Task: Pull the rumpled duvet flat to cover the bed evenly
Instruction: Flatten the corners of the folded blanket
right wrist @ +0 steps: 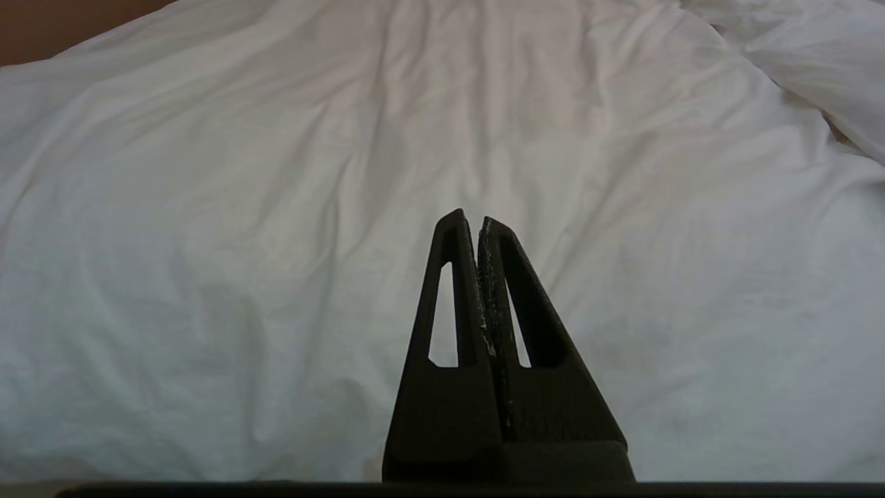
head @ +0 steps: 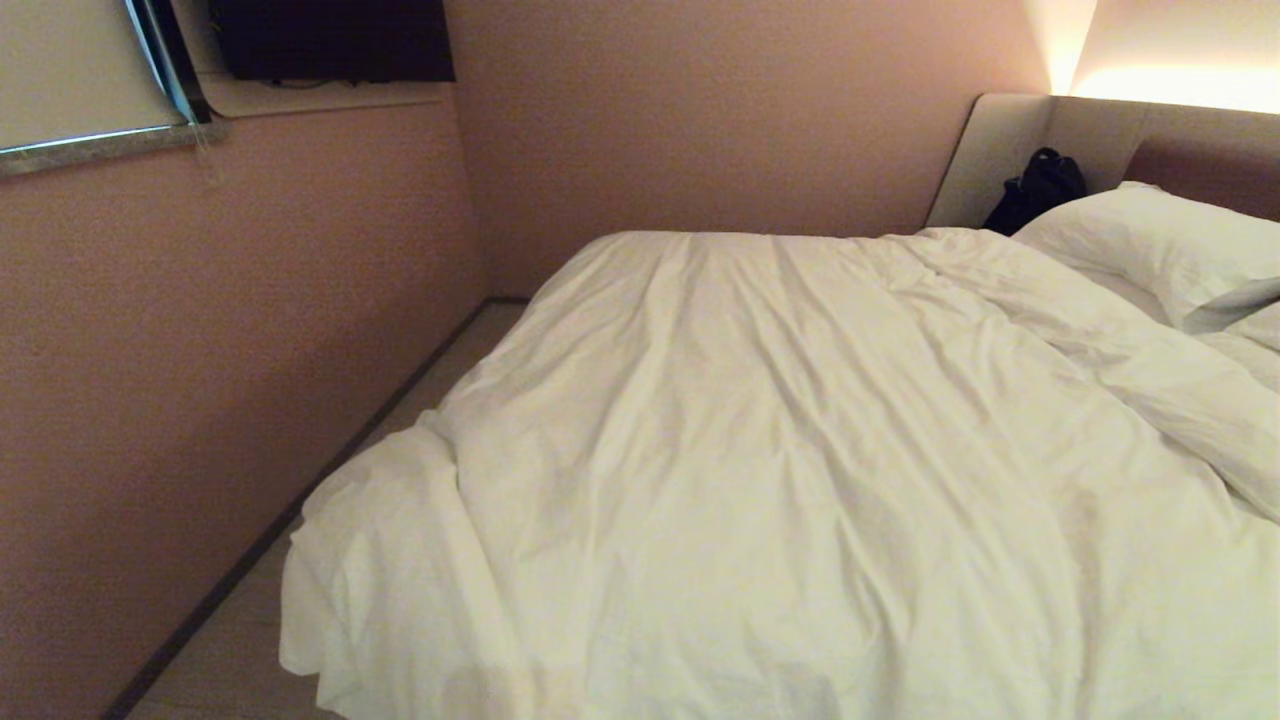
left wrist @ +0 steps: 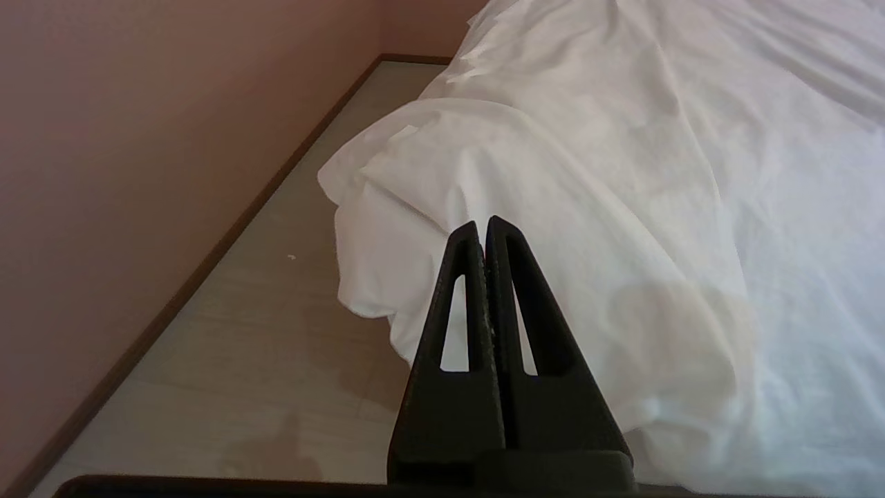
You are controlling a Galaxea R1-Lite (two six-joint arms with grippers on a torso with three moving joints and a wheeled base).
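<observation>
The white duvet lies creased over the bed, whose beige headboard stands at the far right. Its left corner droops over the bed's side toward the floor, and a bunched fold runs along the pillow end. My left gripper is shut and empty, held off the duvet's hanging corner. My right gripper is shut and empty too, held off the duvet's wrinkled middle. Neither arm shows in the head view.
White pillows lie at the headboard end, with a black bag behind them. A pink wall runs close along the bed's left side, leaving a narrow strip of pale floor. A dark screen hangs high on the wall.
</observation>
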